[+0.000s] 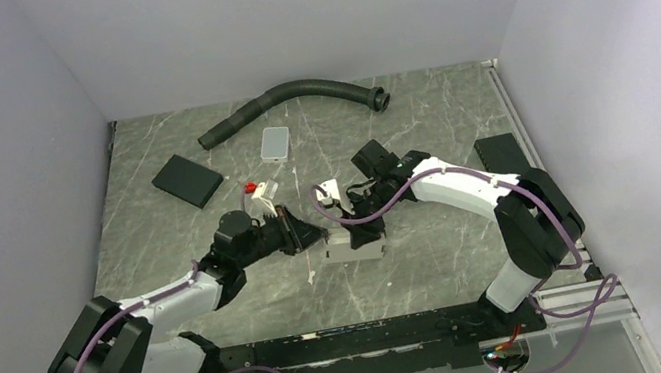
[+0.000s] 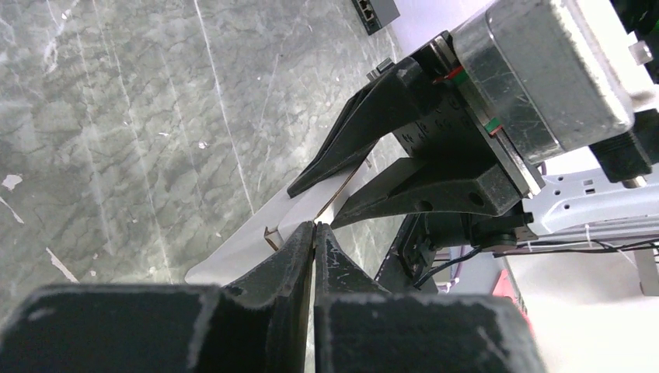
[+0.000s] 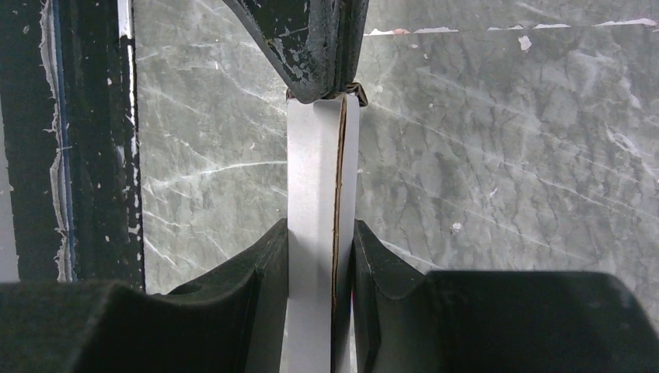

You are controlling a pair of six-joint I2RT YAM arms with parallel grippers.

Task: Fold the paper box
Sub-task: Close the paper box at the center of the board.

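Note:
The paper box (image 1: 354,246) is a slim white carton in the middle of the marble table. My right gripper (image 1: 361,230) comes from above and is shut on it; in the right wrist view (image 3: 320,233) its two fingers press the carton's (image 3: 311,171) sides, a brown cardboard edge showing. My left gripper (image 1: 314,235) reaches in from the left. Its jaws (image 2: 313,227) are closed together at the carton's (image 2: 249,249) end, pinching a thin flap edge. The left fingers (image 3: 311,39) meet the carton's far end in the right wrist view. The right fingers (image 2: 365,116) show in the left wrist view.
A black hose (image 1: 291,97) lies along the back. A light grey tile (image 1: 275,142) and a black pad (image 1: 187,181) lie behind the arms, a small red-and-white item (image 1: 256,191) near the left wrist. Another black pad (image 1: 500,153) lies at the right. A black rail (image 1: 352,340) runs along the near edge.

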